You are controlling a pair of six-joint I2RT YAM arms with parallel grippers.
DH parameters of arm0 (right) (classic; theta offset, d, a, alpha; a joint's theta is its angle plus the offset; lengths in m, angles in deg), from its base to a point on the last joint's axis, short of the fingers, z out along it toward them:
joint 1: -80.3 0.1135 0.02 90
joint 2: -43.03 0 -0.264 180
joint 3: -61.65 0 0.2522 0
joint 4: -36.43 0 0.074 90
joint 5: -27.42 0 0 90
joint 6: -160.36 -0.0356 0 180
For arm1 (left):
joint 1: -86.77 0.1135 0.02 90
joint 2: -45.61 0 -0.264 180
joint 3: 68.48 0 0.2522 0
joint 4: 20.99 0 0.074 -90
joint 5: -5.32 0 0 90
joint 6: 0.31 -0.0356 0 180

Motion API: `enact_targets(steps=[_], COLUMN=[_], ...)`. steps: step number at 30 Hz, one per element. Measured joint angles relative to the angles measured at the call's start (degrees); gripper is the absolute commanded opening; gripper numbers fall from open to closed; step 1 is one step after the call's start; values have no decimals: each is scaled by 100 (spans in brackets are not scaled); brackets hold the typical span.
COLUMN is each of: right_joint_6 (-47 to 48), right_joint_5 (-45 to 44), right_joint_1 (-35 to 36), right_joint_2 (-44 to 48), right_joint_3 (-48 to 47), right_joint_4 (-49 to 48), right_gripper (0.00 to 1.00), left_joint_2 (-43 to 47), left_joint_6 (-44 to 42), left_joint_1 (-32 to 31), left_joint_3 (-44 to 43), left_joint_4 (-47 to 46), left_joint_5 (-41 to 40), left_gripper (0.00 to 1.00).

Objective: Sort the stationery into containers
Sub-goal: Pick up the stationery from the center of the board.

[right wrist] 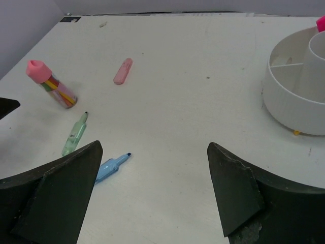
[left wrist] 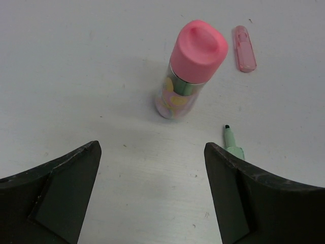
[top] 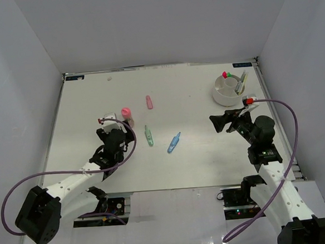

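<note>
The left gripper (left wrist: 151, 152) was in its approach to a pick, judging by its position. Its jaws were spread wide, holding nothing and touching nothing. Straight ahead, beyond the fingertips and roughly on the centre line, a pink-capped tube (left wrist: 190, 71) stood on its base on the table (left wrist: 76, 76). A green pen (left wrist: 231, 140) lay just ahead of the right-hand finger. A pink eraser (left wrist: 244, 48) lay farther ahead, to the right of the tube.

The next move probably calls for advancing until the pads bracket the tube body below the cap, then closing without tipping it.

The right gripper (right wrist: 155, 150) was likewise spread and empty above bare table. A blue pen (right wrist: 111, 165) lay just beside its left-hand finger. The white tub (right wrist: 289, 107) stood ahead and to its right, already holding several items, and well apart from the left gripper.
</note>
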Motion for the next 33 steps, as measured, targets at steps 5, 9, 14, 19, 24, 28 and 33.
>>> enact_targets(steps=[5, 9, 14, 19, 24, 28, 33], right_joint_6=[105, 155, 232, 262, 269, 286, 306], right_joint_5=[17, 20, 22, 28, 63, 68, 98], right_joint_1=[192, 262, 310, 337, 341, 341, 341], right_joint_2=[170, 234, 234, 227, 203, 155, 140], right_joint_3=[46, 109, 136, 136, 136, 136, 136], right_joint_4=[-52, -111, -125, -133, -136, -144, -153], right_gripper=[90, 91, 91, 91, 91, 92, 92], left_joint_2=[-535, -1325, -2179, -2612, -2938, -3250, -3473], left_joint_6=[-479, -844, -1191, -1311, -1394, -1443, -1508], left_joint_1=[249, 422, 542, 568, 575, 595, 599], left_joint_3=[330, 271, 63, 37, 28, 4, -2], left_joint_4=[-1322, -2131, -2643, -3145, -3613, -3858, -4197], left_joint_5=[293, 535, 837, 918, 909, 890, 793], left_gripper=[89, 85, 83, 81, 80, 79, 74])
